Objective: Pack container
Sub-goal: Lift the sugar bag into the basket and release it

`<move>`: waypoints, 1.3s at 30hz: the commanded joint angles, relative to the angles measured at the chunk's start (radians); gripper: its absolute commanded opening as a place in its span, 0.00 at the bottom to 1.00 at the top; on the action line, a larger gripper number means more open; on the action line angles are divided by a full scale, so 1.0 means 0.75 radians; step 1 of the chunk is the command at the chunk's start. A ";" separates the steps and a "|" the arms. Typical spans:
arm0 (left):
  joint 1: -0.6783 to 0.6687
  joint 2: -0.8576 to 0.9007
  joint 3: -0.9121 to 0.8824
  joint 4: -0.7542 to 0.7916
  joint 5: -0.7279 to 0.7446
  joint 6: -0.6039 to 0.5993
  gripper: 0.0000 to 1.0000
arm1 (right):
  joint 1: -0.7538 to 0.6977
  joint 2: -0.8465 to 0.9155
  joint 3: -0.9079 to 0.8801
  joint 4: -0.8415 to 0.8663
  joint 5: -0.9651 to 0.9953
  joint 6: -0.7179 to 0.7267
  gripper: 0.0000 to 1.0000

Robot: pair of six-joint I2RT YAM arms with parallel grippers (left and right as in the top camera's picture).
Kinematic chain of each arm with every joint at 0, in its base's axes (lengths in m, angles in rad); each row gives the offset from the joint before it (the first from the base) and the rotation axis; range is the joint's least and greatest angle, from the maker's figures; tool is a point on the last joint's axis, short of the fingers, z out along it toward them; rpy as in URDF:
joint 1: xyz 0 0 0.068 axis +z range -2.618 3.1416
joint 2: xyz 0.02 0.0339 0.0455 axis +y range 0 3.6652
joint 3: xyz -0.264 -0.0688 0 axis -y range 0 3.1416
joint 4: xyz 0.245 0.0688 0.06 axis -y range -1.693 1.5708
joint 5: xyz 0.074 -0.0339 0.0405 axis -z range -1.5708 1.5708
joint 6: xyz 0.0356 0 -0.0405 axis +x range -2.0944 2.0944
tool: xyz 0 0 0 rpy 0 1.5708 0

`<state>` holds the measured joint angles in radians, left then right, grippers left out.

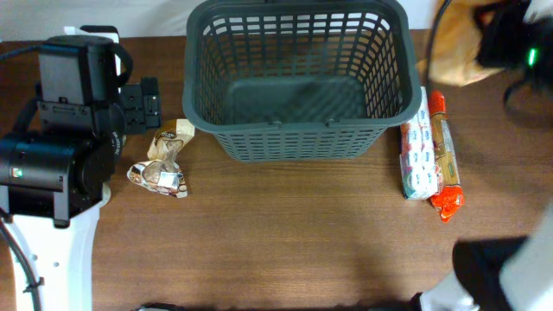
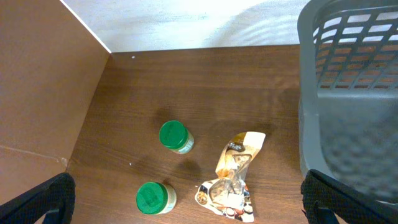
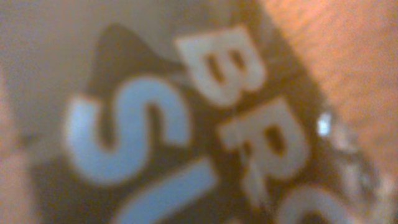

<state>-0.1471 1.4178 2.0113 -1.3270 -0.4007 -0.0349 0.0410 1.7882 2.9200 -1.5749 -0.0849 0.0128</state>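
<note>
The dark grey basket [image 1: 298, 130] stands empty at the back middle of the table; its wall shows at the right of the left wrist view [image 2: 348, 112]. My left gripper [image 1: 143, 105] hangs wide open and empty left of the basket, above a crumpled snack bag [image 2: 231, 180] and two green-lidded jars [image 2: 174, 135] [image 2: 152, 198]. My right gripper [image 1: 510, 39] is at the back right, beside the basket's right rim, shut on a brown bag [image 1: 458, 53]. That bag, with blue and white letters, fills the right wrist view [image 3: 199, 124] and hides the fingers.
A white and blue packet [image 1: 418, 155] and a long orange and red packet [image 1: 444, 160] lie side by side right of the basket. The snack bag [image 1: 162, 164] lies left of the basket's front corner. A brown board [image 2: 43, 93] borders the table's left side.
</note>
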 commanded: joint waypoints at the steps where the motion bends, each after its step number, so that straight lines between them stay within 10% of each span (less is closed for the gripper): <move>1: 0.008 0.002 -0.006 0.003 -0.005 -0.009 0.99 | 0.261 0.015 0.007 0.007 0.096 -0.158 0.04; 24: 0.008 0.002 -0.006 0.003 -0.006 -0.009 0.99 | 0.357 0.850 -0.059 -0.060 0.124 -0.171 0.06; 37: 0.008 0.002 -0.006 0.003 -0.006 -0.009 0.99 | 0.351 0.303 -0.054 0.006 0.475 -0.172 0.99; 39: 0.008 0.002 -0.006 0.003 -0.006 -0.009 0.99 | 0.333 0.202 -0.054 0.037 0.470 -0.174 0.99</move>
<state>-0.1471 1.4178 2.0113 -1.3262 -0.4007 -0.0353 0.3027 2.1563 2.8418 -1.5677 0.1631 -0.1162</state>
